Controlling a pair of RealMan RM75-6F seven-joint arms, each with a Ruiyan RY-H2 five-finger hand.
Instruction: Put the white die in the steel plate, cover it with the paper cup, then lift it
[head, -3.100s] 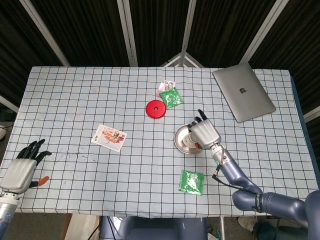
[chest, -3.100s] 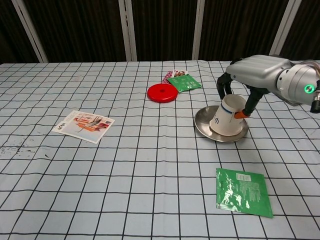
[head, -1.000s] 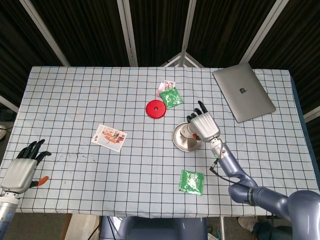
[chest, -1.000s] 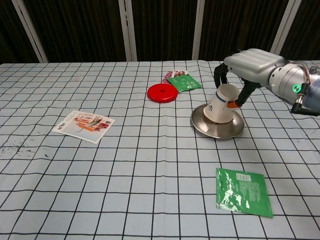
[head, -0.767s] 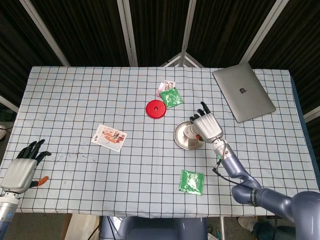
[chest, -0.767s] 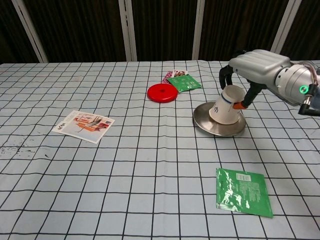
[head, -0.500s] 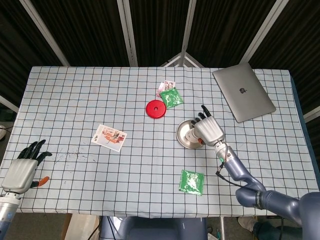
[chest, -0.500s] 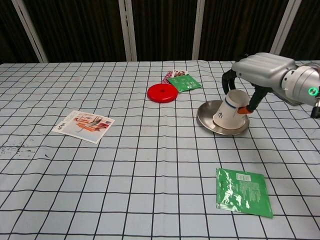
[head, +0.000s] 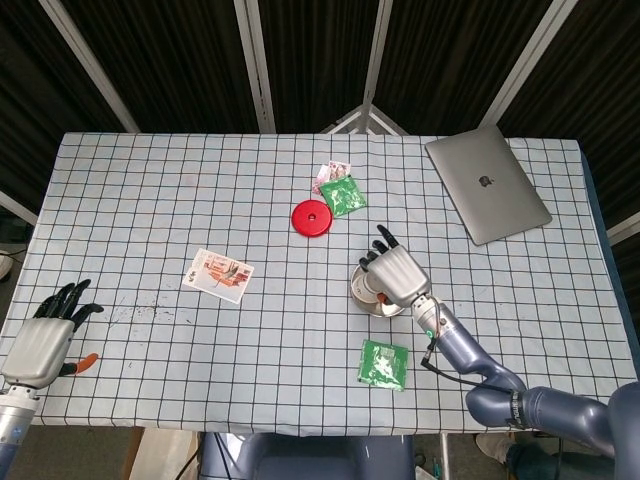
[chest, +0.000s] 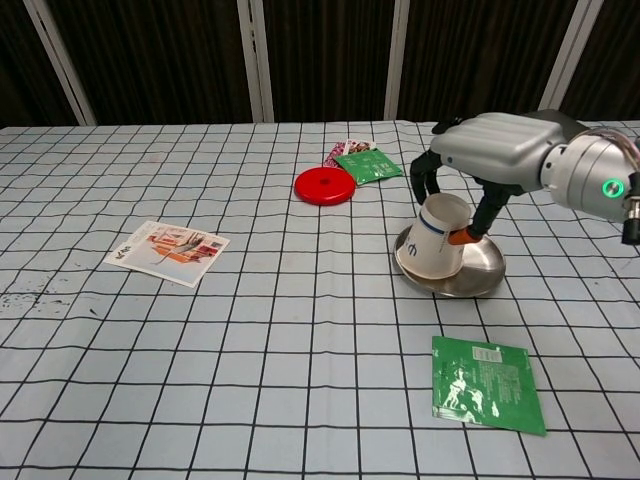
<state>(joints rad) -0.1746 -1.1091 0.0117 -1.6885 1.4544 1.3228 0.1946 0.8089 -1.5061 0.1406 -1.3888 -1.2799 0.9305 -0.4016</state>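
From the head view I see my right hand over the steel plate, hiding most of it and the paper cup. The plate sits on the checked worktop between the red disc and a green packet. My left hand rests at the near left corner, fingers spread, holding nothing. A laptop lies far right.

From the chest view my right hand grips the upturned paper cup from above, fingers wrapped round its base. The cup leans, its mouth down on the left rim of the plate. I cannot see the white die.
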